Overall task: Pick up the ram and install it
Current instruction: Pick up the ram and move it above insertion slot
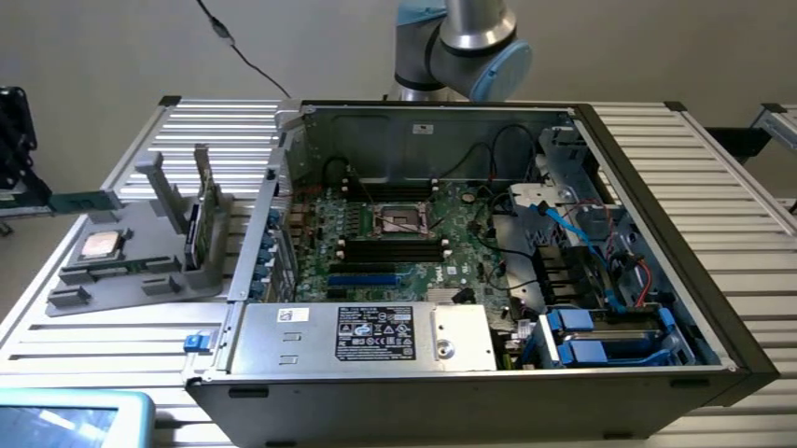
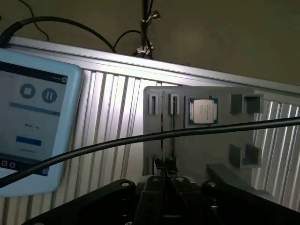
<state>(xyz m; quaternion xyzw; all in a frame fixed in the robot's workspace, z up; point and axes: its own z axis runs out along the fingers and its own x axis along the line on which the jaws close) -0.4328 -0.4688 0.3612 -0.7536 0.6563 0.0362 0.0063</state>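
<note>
The ram [image 1: 196,233] is a thin green stick held in my gripper above a grey holder [image 1: 125,280] on the table, at the exterior view's left of the open computer case [image 1: 498,252]. From the wrist view it appears edge-on as a thin dark line [image 2: 162,126] over the holder. My gripper [image 2: 165,165] hangs above that end of the holder, its fingers close together and shut, with the ram between them. Black memory slots [image 1: 392,248] lie beside the processor socket [image 1: 401,219] on the motherboard.
A square silver processor chip [image 2: 204,111] lies on the holder [image 1: 100,245]. A tablet [image 2: 33,126] rests on the ribbed table near the case's front corner [image 1: 69,415]. A black cable [image 2: 211,129] crosses the wrist view. The arm's joint [image 1: 461,47] stands behind the case.
</note>
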